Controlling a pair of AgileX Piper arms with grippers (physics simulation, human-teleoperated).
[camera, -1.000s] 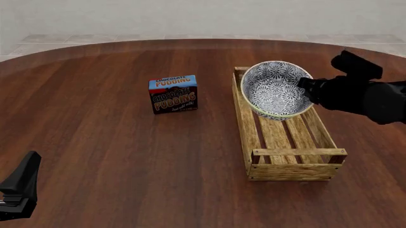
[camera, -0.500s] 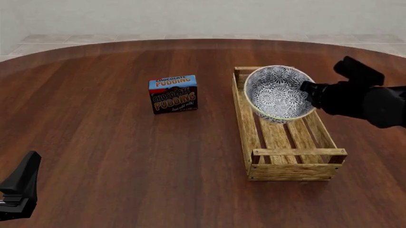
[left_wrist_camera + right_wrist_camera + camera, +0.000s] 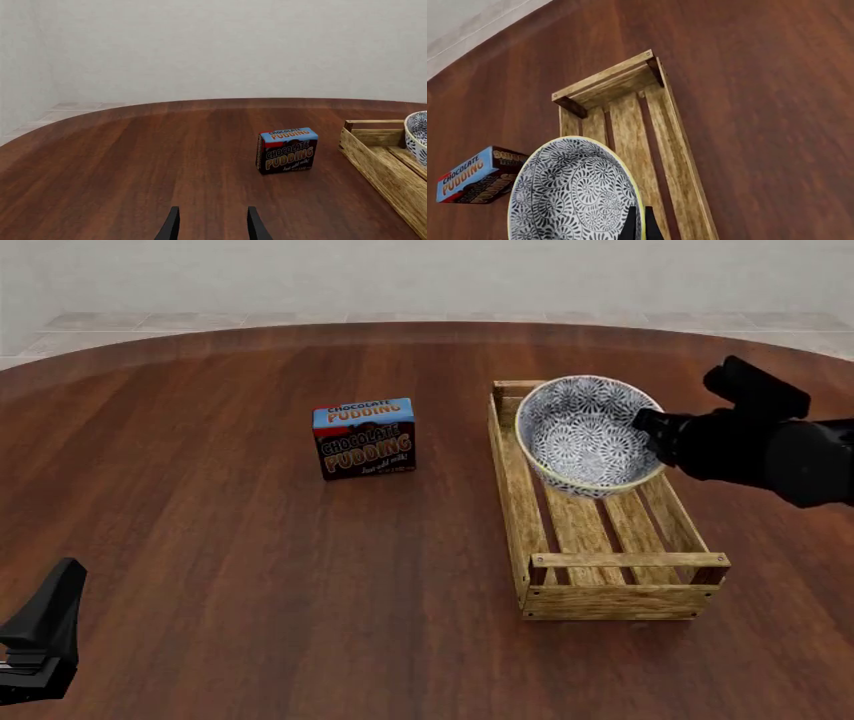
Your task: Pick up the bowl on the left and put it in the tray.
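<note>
The right gripper [image 3: 646,427] pinches the patterned bowl's [image 3: 587,436] rim, holding it tilted over the far half of the wooden crate [image 3: 539,528]; the slats lie directly beneath, so release means lowering

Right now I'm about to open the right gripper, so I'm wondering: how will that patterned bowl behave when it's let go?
The bowl looks rigid and glazed, so probably slippery; the right gripper pinches only its rim. It is tilted above the tray, so it may rock or clatter before settling. It looks ceramic, so a drop could chip it.
</note>
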